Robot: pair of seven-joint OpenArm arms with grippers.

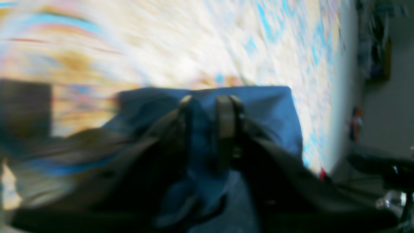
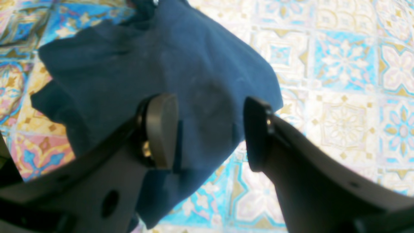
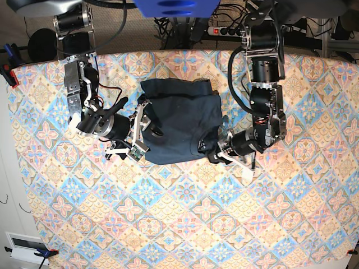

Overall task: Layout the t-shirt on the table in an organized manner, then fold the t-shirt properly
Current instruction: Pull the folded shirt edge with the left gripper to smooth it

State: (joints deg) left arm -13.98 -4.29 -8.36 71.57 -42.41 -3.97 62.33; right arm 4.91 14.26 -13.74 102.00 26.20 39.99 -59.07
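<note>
The navy t-shirt (image 3: pixel 179 120) lies bunched in a compact shape on the patterned table (image 3: pixel 185 213), toward the far middle. At the shirt's left edge, my right gripper (image 3: pixel 143 126) hovers open; in the right wrist view its fingers (image 2: pixel 161 129) stand wide apart above the blue cloth (image 2: pixel 178 64). My left gripper (image 3: pixel 216 147) is at the shirt's near right corner. The left wrist view is blurred by motion. There a fold of the t-shirt (image 1: pixel 268 106) fills the narrow gap of the left gripper (image 1: pixel 206 110) and is blurred like the table (image 1: pixel 226 38).
The table's edge (image 1: pixel 343 81) runs down the right of the left wrist view, with floor beyond it. Cables and a power strip (image 3: pixel 224 31) lie behind the table's far edge. A red clamp (image 3: pixel 8 73) holds the cloth at the far left corner.
</note>
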